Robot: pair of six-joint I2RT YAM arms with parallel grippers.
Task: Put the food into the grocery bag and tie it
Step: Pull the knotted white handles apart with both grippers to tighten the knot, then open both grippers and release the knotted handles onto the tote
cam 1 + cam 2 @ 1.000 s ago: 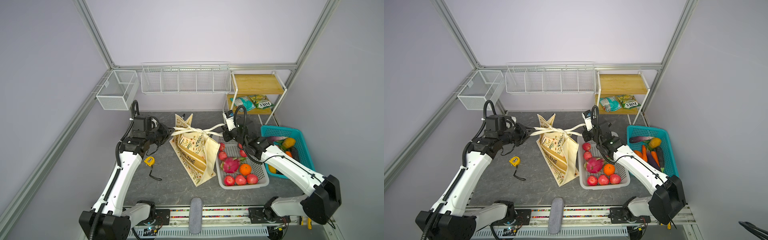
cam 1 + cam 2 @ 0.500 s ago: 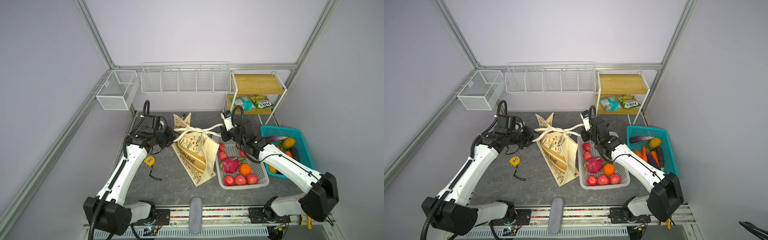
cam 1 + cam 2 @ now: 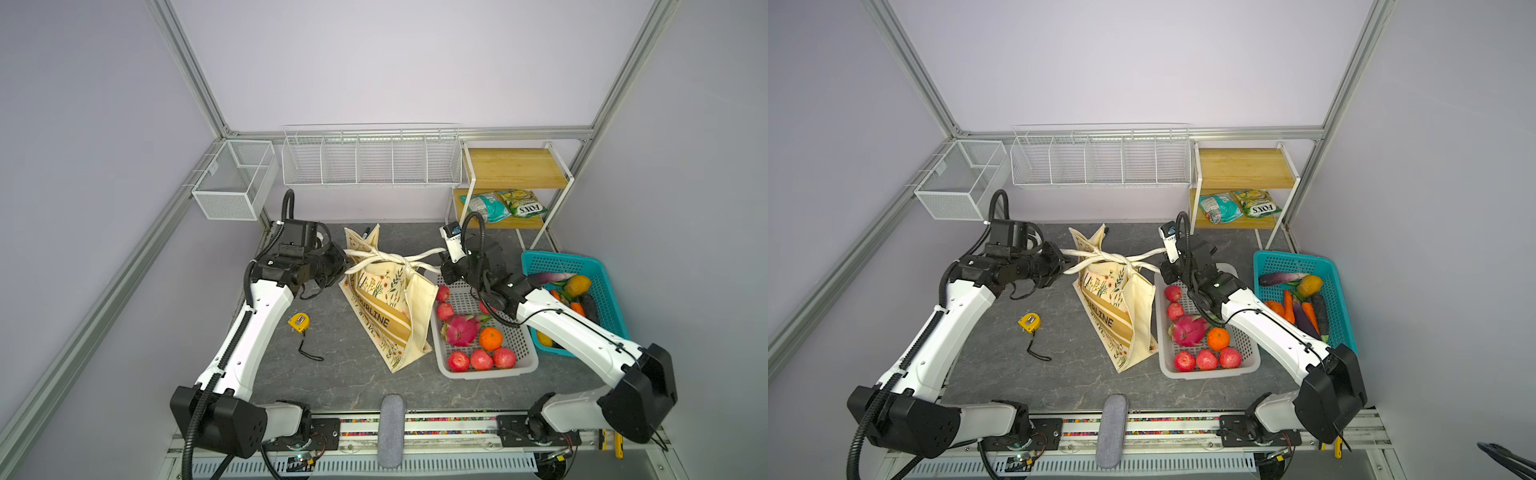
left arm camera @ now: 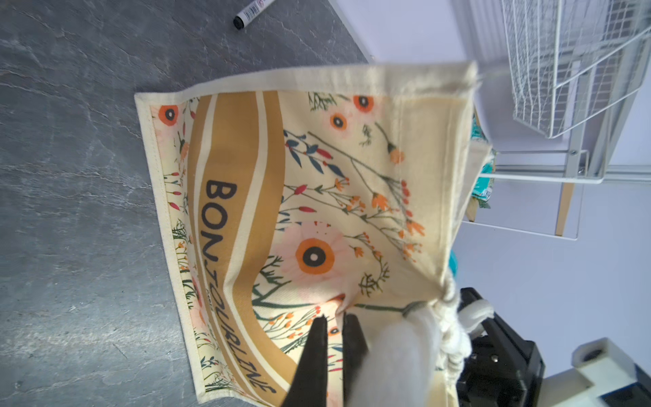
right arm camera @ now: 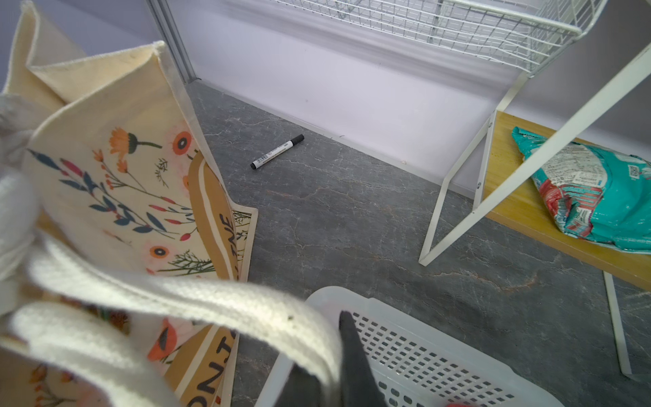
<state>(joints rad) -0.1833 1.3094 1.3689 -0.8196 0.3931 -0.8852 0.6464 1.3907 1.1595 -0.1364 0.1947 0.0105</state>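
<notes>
Behind the grocery bag (image 3: 390, 301), a half-hidden marker (image 3: 366, 230)

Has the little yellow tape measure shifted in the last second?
No. The yellow tape measure lies where it did, equally far from the front rail.

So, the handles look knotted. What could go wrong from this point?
The left gripper is shut, but the rope handle seems to lie beside its fingers, not between them; a pull may miss it.
The right gripper holds the other loop; the grocery bag stands close beside the white basket, so a hard pull might tip it.
Fruit lies in that basket while the knot closes the bag.
</notes>
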